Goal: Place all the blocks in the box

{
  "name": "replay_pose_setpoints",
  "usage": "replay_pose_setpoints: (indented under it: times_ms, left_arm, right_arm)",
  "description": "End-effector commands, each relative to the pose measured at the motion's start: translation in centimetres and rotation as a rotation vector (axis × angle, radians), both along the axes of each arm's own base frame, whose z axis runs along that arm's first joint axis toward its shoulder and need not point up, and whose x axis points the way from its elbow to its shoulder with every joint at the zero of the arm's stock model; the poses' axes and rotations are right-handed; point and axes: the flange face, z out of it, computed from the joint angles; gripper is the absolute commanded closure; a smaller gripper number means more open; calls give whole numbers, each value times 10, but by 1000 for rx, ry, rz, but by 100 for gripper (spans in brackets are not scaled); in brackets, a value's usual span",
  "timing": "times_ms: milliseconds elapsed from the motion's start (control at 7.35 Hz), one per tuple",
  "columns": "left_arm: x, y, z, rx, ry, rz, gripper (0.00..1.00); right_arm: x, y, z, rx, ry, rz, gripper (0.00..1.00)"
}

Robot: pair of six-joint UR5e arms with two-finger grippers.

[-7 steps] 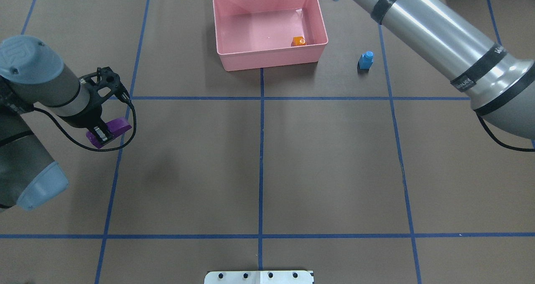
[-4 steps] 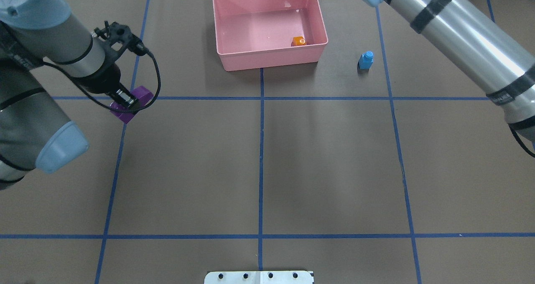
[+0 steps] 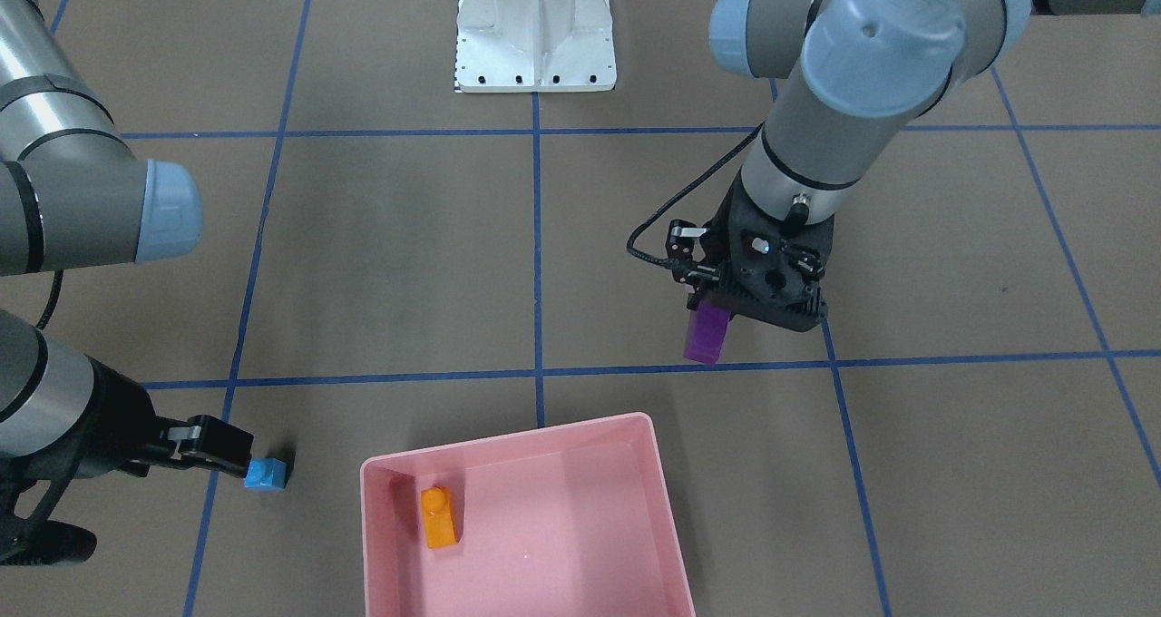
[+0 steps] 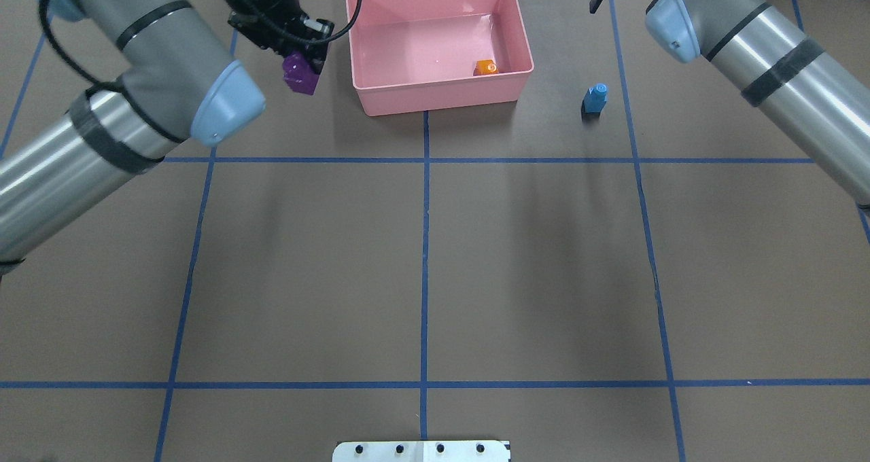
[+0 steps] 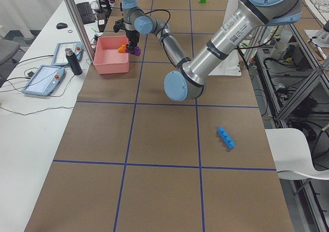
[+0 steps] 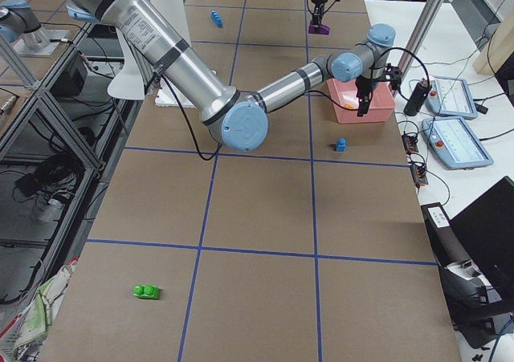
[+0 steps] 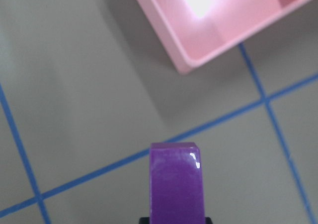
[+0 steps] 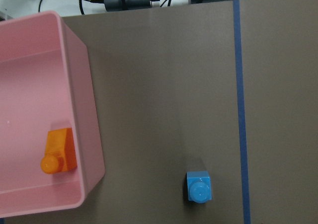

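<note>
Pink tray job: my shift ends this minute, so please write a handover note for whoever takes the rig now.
Left end effector: shut on the purple elongated plastic brick, in the air beside the glossy pink plastic tray, not over it.
Right end effector: holds nothing that shows, open, near the small blue one-stud brick, which stands on the table.
Done: the orange one-stud brick lies in the tray.
Left: drop the purple one in; then the small blue one, the long blue four-stud brick and the green brick, both on the table far from the tray.
</note>
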Motion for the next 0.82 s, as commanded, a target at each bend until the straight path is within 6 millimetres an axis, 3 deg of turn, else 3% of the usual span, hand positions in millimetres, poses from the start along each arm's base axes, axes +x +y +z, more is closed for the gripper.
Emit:
replay_pose_setpoints:
  times_ms: [0, 136, 272, 544, 680]
  left_arm:
    - [34, -66, -18, -30, 79, -95, 100]
    - [43, -87, -48, -33, 70, -114, 100]
    - [50, -108, -51, -40, 53, -127, 100]
    - [66, -137, -33, -3, -8, -220, 100]
    - [75, -142, -20, 2, -7, -221, 100]
  right_arm:
    - [-44, 15, 25, 11, 70, -35, 0]
    - [-51, 16, 32, 9, 91, -37, 0]
    - [-66, 19, 45, -12, 104, -54, 0]
    - [-81, 22, 63, -32, 139, -65, 0]
    - [-82, 20, 69, -40, 147, -64, 0]
